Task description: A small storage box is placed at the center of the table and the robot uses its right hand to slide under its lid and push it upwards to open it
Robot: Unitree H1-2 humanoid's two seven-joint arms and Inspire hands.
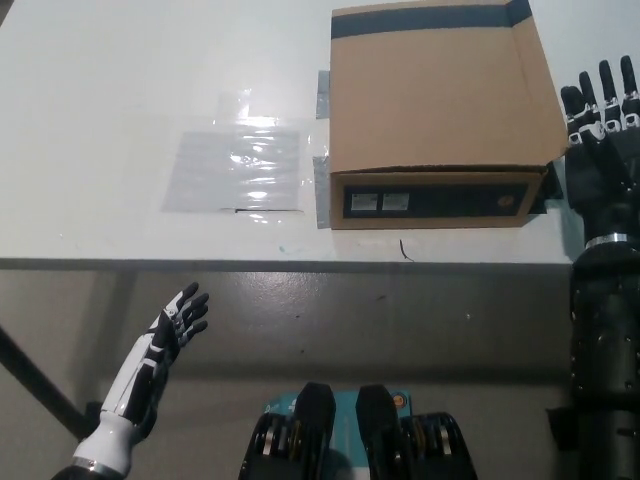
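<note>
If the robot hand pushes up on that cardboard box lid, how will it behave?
The cardboard box looks light, so it may slide on the smooth table. Its lid seems flat and stiff, probably swinging up whole. The right robot hand sits beside it.

White table (120, 90) with glare-struck clear plastic sheet (238, 165); grey floor (330, 320) below

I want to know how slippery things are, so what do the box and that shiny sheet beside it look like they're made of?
The box looks like brown corrugated cardboard with a matte finish: flat tan faces, folded edges and a dark tape strip across the top. The sheet looks like thin clear plastic film, since it is see-through, wrinkled and throws bright glare. The table looks smooth and white, but its material is unclear.
</note>
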